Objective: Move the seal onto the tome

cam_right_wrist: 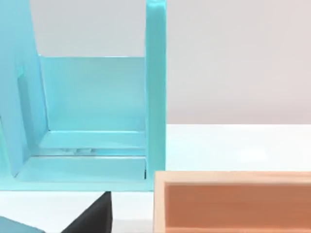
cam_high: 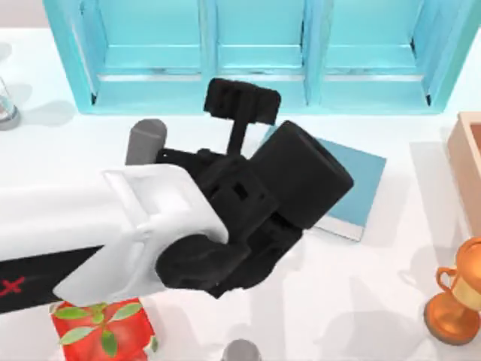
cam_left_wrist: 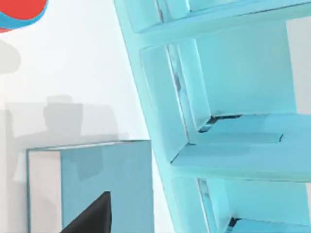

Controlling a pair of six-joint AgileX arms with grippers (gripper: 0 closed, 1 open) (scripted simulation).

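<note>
The left arm [cam_high: 113,226], white with a black wrist assembly, reaches in from the top view's left across the white bench [cam_high: 391,301], and its black gripper [cam_high: 242,105] sits over the near-left part of the large flat teal-blue hardcover tome [cam_high: 361,184]. The tome lies flat on the bench just in front of the teal shelf unit [cam_high: 255,56], its white page edge facing the front. In the left wrist view the tome's plain cover [cam_left_wrist: 107,179] fills the lower part, beside the shelf unit [cam_left_wrist: 233,97], with one dark fingertip [cam_left_wrist: 95,216] at the frame edge; whether the jaws are open or closed, or hold anything, I cannot tell. The seal cannot be made out.

A tan wooden box [cam_high: 467,162] stands at the bench's right edge, and an orange trophy cup [cam_high: 458,297] nearer the front right. A red leaf-patterned box [cam_high: 101,331] sits at front left, a grey cylinder [cam_high: 146,139] beside the arm.
</note>
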